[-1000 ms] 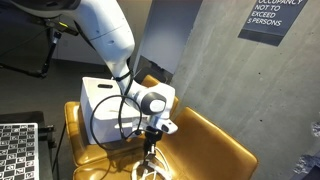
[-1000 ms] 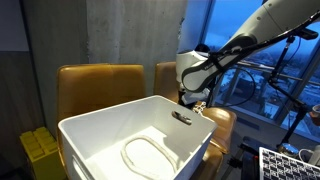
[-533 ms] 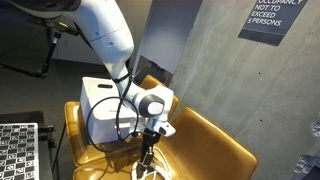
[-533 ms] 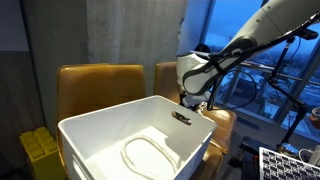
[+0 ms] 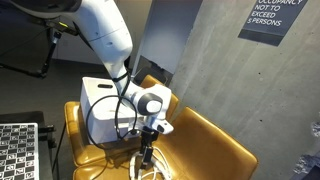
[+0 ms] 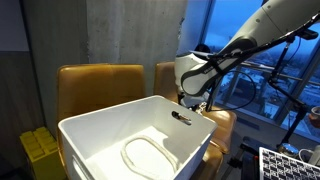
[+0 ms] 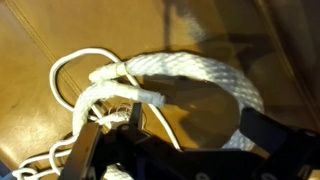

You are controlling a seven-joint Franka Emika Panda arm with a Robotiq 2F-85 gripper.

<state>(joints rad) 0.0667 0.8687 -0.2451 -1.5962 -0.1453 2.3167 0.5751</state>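
Hovering over rope (image 7: 205, 78) coiled on chair seat (image 7: 60, 35) | tool (image 7: 175, 132) open, jaws wide, empty | rope light, limp, not fragile | grasp at taped bundle (image 7: 128, 90) - strands meet there

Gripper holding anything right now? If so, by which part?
Nothing held. The gripper stands open over the white rope coiled on the tan chair.
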